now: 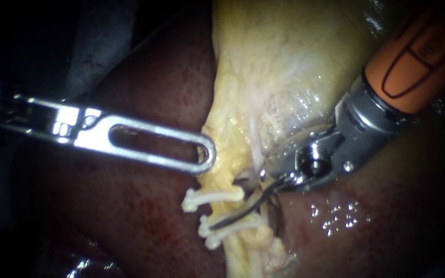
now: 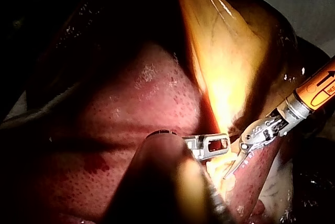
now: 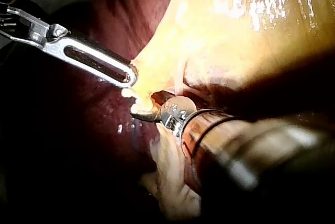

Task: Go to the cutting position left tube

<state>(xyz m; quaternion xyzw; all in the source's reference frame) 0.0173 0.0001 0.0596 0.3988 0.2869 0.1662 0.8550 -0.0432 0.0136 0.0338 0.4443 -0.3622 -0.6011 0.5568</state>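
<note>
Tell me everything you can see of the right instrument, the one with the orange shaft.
The right instrument comes in from the upper right: an orange-sleeved shaft with dark outlines, a shiny metal wrist with a round pin, then a thin, dark, curved tip. The tip lies across the pale tube, between the upper white clip and the two lower clips. The wrist sits over the wet yellowish gallbladder.

The left tool (image 1: pixel 207 154) shaft runs off at 9 o'clock, the right tool (image 1: pixel 227 219) shaft at 2 o'clock. The left tool's under jaw is hidden beneath the gallbladder (image 1: pixel 284 62) edge.
</note>
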